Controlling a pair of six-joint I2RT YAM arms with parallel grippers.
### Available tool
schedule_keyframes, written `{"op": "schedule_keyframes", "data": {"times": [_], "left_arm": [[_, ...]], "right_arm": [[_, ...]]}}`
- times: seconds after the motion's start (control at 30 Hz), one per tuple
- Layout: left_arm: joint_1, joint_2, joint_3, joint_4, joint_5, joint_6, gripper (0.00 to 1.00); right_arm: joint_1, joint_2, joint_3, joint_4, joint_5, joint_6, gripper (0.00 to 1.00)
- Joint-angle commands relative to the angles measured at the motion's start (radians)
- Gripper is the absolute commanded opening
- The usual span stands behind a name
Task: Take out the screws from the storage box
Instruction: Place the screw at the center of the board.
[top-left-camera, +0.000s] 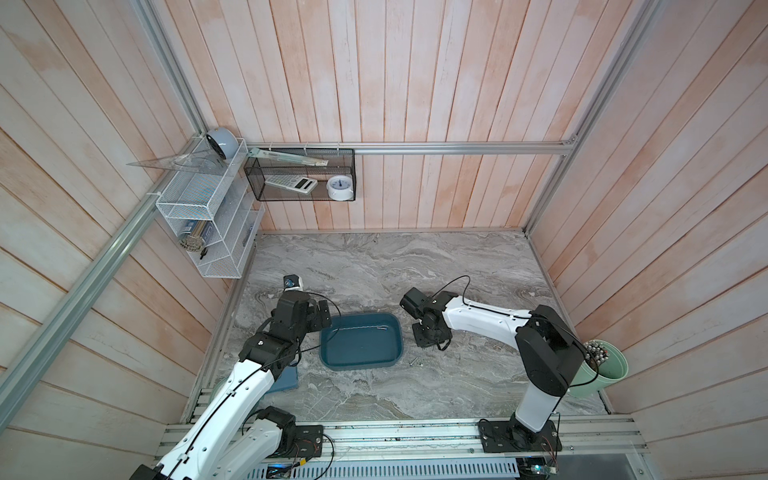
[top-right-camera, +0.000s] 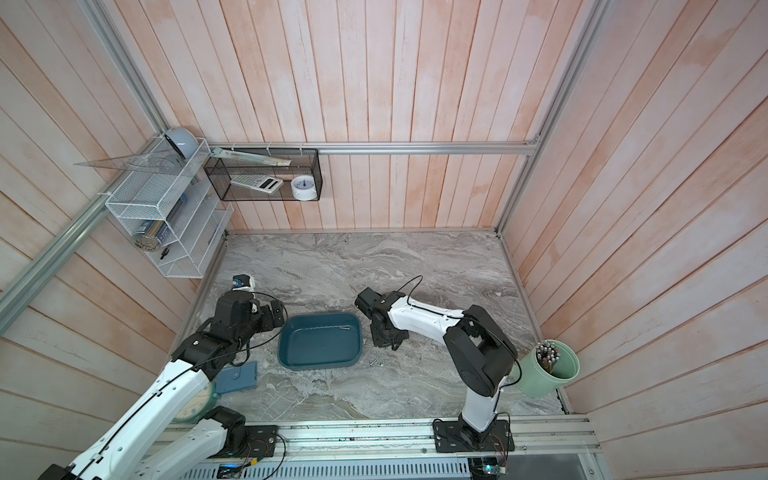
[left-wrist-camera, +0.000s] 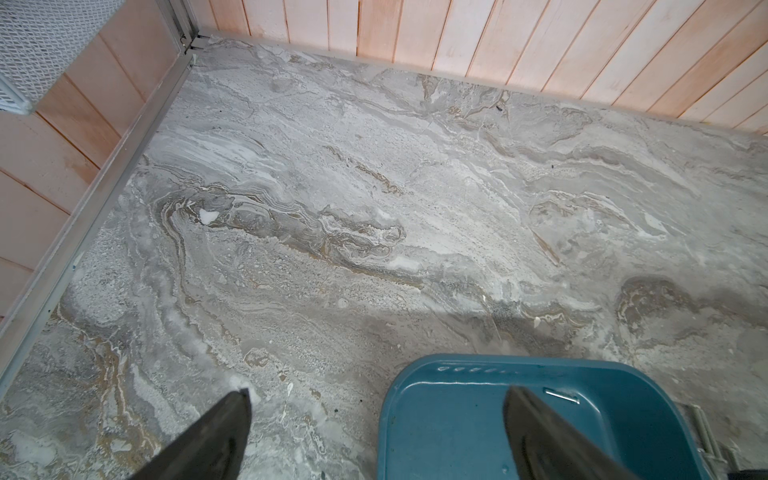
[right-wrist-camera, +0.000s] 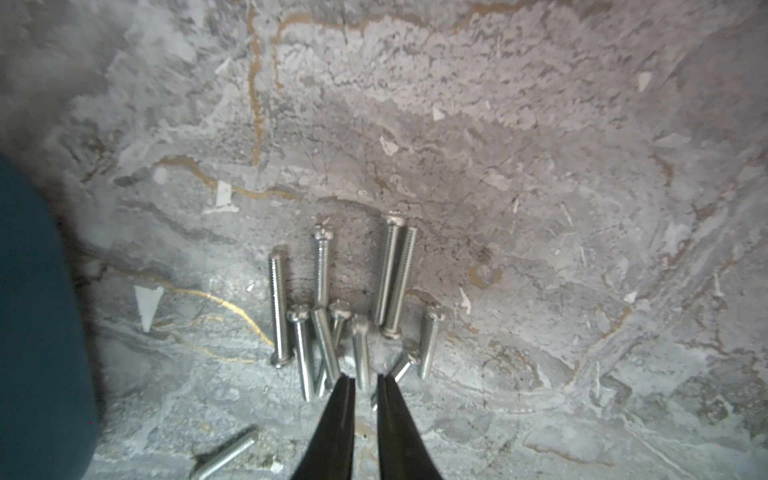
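Note:
The teal storage box (top-left-camera: 357, 347) (top-right-camera: 320, 347) lies mid-table, and one silver screw (top-left-camera: 382, 328) (left-wrist-camera: 561, 395) rests near its far right corner. Several screws (right-wrist-camera: 332, 324) lie in a pile on the marble just right of the box (right-wrist-camera: 33, 311), and a few show in a top view (top-left-camera: 415, 362). My right gripper (right-wrist-camera: 365, 380) (top-left-camera: 430, 338) points down at that pile. Its jaws stand a narrow gap apart, and the end of one screw (right-wrist-camera: 361, 353) lies loose between the tips. My left gripper (left-wrist-camera: 378, 392) (top-left-camera: 324, 311) is wide open at the box's left rim, with one finger (left-wrist-camera: 536, 428) over the box (left-wrist-camera: 449, 428).
A pale green cup of metal rods (top-left-camera: 602, 365) stands at the right wall behind the right arm. A blue pad (top-right-camera: 237, 380) lies under the left arm. One stray screw (right-wrist-camera: 226, 455) lies apart from the pile. Wire shelves (top-left-camera: 203, 216) hang on the left wall.

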Motion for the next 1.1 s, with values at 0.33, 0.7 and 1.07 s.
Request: {"op": "schedule_keyframes", "data": {"times": [0.33, 0.7, 1.07], "left_arm": [[0.004, -0.003, 0.017, -0.001, 0.0, -0.003, 1.0], [0.003, -0.015, 0.016, 0.0, 0.0, 0.0, 1.0], [0.003, -0.029, 0.016, -0.002, 0.001, -0.001, 1.0]], "right_arm": [[0.004, -0.099, 0.036, -0.021, 0.019, -0.015, 0.23], [0.048, -0.143, 0.094, 0.146, -0.087, -0.041, 0.32], [0.172, 0.145, 0.397, 0.062, -0.1, -0.147, 0.33]]}}
